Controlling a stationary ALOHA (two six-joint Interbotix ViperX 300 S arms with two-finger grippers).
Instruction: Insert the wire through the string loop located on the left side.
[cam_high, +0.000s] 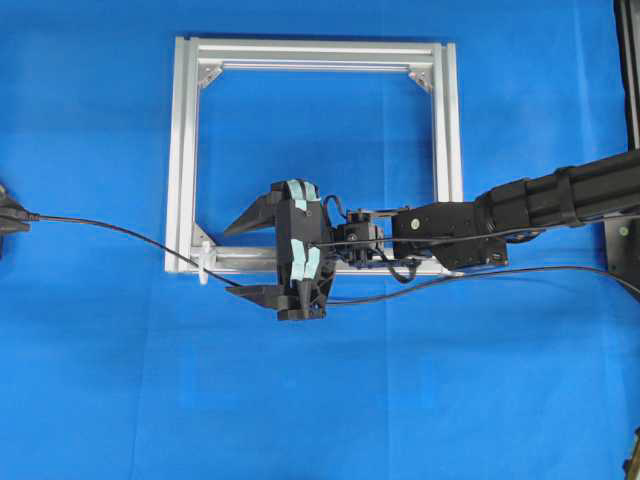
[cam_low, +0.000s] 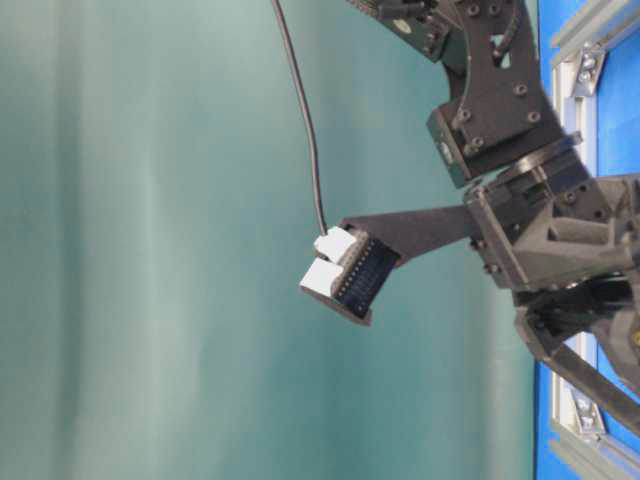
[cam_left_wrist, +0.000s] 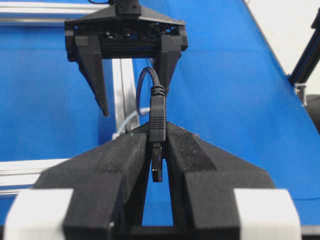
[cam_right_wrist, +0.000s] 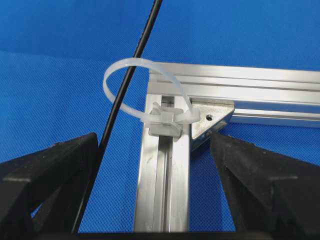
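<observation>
The left hand (cam_left_wrist: 157, 165) is clamped on the slim dark plug of the long thin black wire (cam_left_wrist: 157, 120), which stands upright between its fingers at the centre of the left wrist view. In the right wrist view, the wire passes through the small white string loop (cam_right_wrist: 145, 90) on the corner of the silver aluminium frame (cam_right_wrist: 165, 165). The right hand (cam_high: 258, 258), fingers wide apart, straddles the frame's lower rail on the blue table (cam_high: 100, 380).

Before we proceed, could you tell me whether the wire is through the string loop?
Yes: the wire runs through the string loop.
</observation>
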